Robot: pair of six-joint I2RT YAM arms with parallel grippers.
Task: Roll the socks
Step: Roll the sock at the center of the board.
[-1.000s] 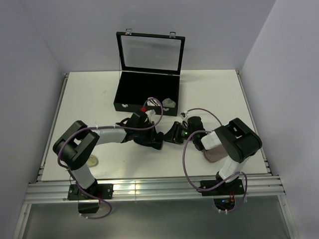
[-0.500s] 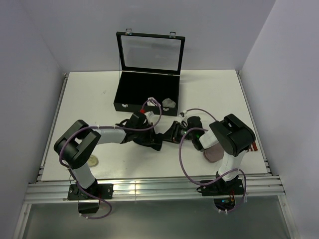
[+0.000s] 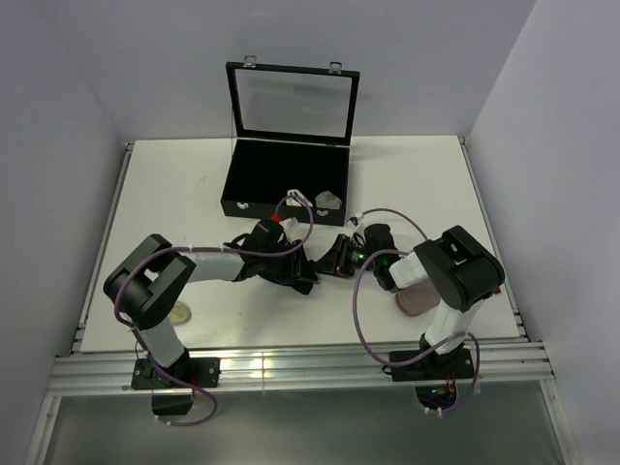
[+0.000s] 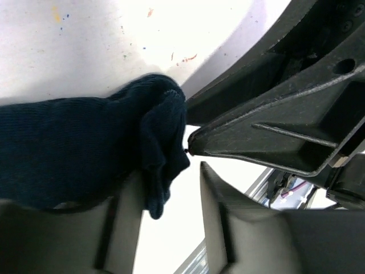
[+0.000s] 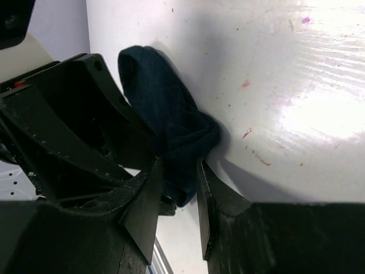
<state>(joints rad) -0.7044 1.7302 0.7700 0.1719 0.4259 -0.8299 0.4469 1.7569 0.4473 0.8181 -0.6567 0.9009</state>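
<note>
The right tool (image 5: 178,171) stands nearly closed, its two fingers slightly apart at the bunched end of the navy sock (image 5: 154,91). That position looks meant to keep the gathered fabric from springing loose. Facing it from the left, the left tool (image 4: 168,188) has its jaws apart with a plain gap between them. The same rumpled end hangs against its left finger (image 4: 122,228) but is not clamped, and neither tool appears to hold the sock. The sock lies on the white table (image 3: 407,174) at its middle, directly under the two tools where they meet nose to nose. The top view shows part of it sticking out from under the left tool. From the wrist views, its long axis seems to run roughly left to right. The thick, folded end points right, into the right tool, and the flat remainder stretches left under the left tool's body. Only that one end looks doubled over, so the roll is probably barely begun. Farther back stands an open black case (image 3: 281,174).
</note>
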